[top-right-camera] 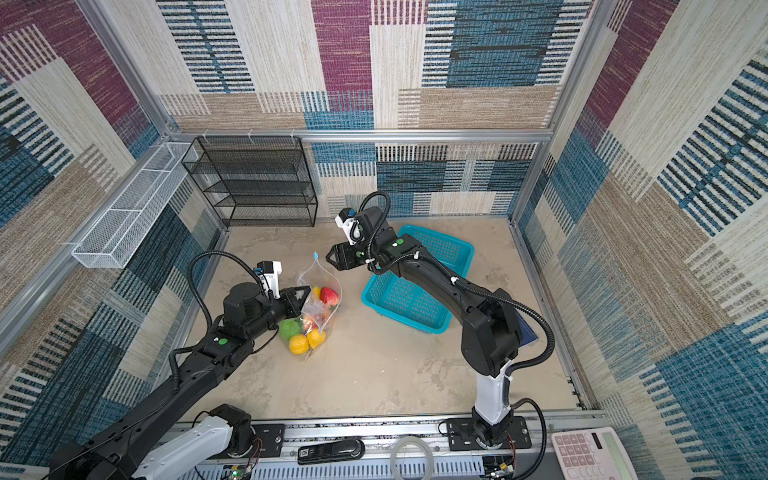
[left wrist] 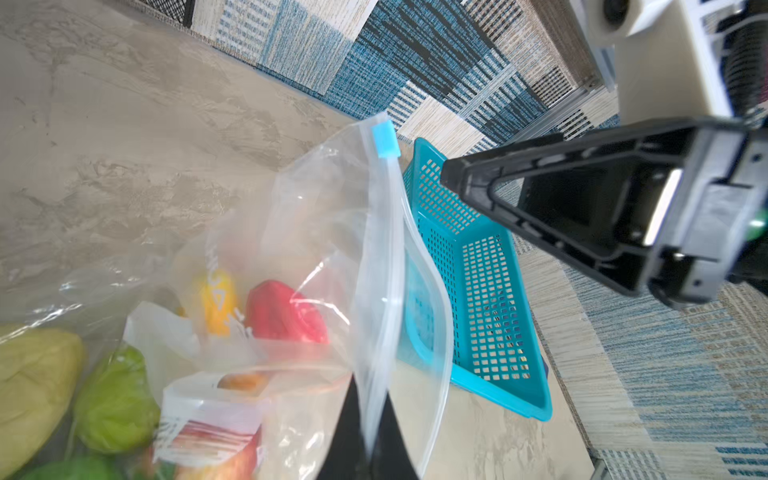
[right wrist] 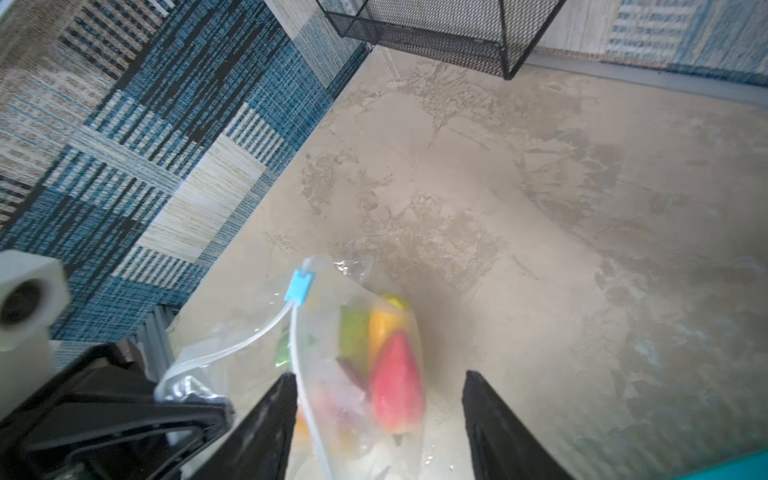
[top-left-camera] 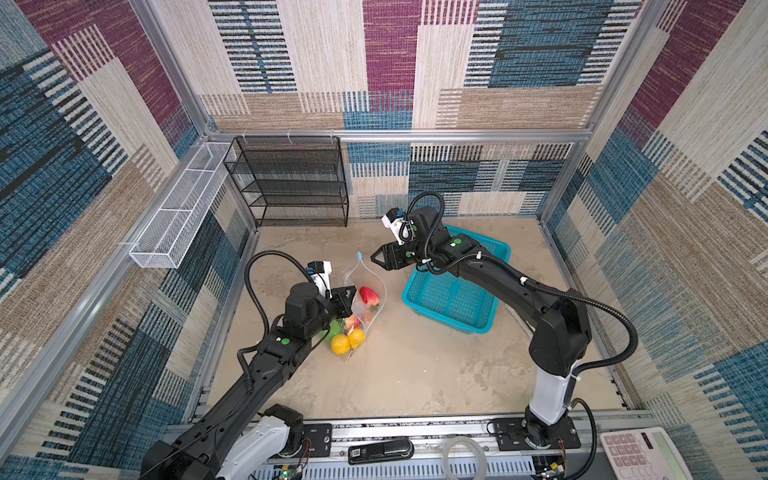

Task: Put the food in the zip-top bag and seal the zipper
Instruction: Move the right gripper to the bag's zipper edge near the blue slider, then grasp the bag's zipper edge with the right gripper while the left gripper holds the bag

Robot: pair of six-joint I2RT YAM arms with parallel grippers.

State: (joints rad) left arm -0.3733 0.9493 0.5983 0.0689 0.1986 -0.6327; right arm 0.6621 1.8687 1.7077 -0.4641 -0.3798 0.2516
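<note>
The zip-top bag (top-left-camera: 353, 277) rests on the counter (top-left-camera: 415, 374) left of centre, near the turquoise perforated basket (top-left-camera: 453, 301) but apart from it. The left tool (top-left-camera: 348, 296) is clamped tight on one strip of the zipper (left wrist: 386, 257) and holds that side of the rim up. In the left wrist view the clear strip runs down between its black fingers (left wrist: 345, 432). The light-blue slider (top-left-camera: 359, 254) sits at the far end of the rim. From it the two strips part, so the mouth stands open.

The food shows through the plastic. A red piece (top-left-camera: 368, 296) lies nearest the mouth with a yellow piece (left wrist: 218, 299) beside it. Green pieces (top-right-camera: 289, 328) and a pale yellow-green one (left wrist: 33, 374) lie lower, and two round orange-yellow fruits (top-left-camera: 340, 344) are at the bag's bottom. A white label patch (left wrist: 208, 415) faces the left wrist camera.

The right tool (top-left-camera: 376, 258) hangs above the counter between the slider and the basket, jaws wide apart and holding nothing. In the right wrist view one finger (right wrist: 274, 415) is just beside the free zipper strip; whether they touch I cannot tell.
</note>
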